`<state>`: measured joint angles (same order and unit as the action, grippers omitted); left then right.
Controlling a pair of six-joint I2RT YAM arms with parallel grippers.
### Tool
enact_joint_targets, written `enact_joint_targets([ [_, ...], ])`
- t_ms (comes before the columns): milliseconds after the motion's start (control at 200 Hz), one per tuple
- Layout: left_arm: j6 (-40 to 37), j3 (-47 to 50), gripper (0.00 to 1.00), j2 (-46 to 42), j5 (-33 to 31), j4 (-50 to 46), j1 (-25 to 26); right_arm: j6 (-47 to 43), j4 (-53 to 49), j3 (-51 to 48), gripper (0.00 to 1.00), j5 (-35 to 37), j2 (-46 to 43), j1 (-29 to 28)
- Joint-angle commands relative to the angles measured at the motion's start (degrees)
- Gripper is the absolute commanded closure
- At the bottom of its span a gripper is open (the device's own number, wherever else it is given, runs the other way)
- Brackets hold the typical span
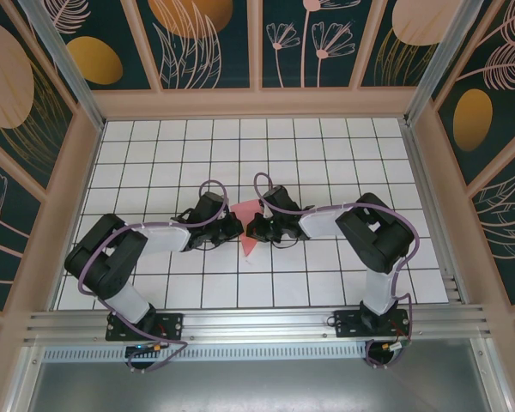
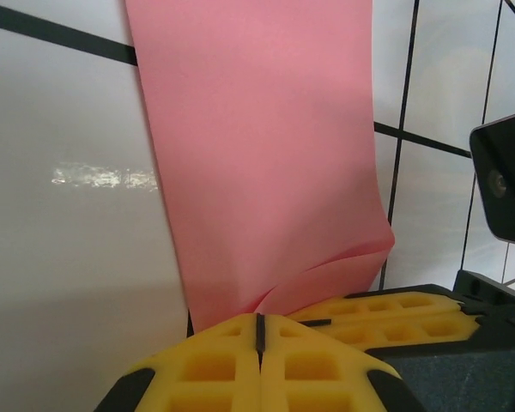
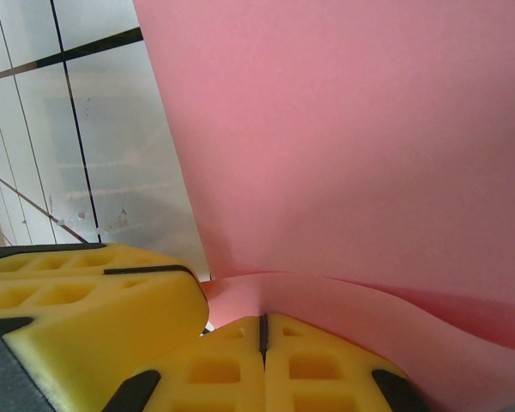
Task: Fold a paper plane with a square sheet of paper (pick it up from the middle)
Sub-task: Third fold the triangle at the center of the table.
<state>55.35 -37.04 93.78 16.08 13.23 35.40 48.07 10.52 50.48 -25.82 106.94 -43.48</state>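
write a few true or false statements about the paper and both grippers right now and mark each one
1. The pink paper sits between the two arms' grippers. True.
2. The left gripper stands wide open. False: its yellow fingers are pressed together, pinching the paper.
3. The right gripper is shut on the paper. True.
4. The paper lies fully flat. False: it buckles up beside the gripper tips.
5. The table is bare wood. False: it is white with a black grid.
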Motion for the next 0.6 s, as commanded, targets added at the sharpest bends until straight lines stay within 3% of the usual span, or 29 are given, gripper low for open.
enact_joint_targets([
  [0, 0.63, 0.47, 0.97, 1.03, 0.79, 1.8, 0.42, -1.03, -3.23, -1.09, 0.96, 2.27, 2.38, 0.42],
  [410, 0.31, 1.54, 0.98, 2.64, -1.99, 0.03, 0.47, -1.36, -3.49, -0.36, 0.96, 1.44, 1.71, 0.42],
  [595, -0.14, 1.95, 0.99, 3.06, -2.91, -1.08, 0.46, -3.94, -4.28, 1.07, 0.95, -0.76, -2.5, 0.37],
])
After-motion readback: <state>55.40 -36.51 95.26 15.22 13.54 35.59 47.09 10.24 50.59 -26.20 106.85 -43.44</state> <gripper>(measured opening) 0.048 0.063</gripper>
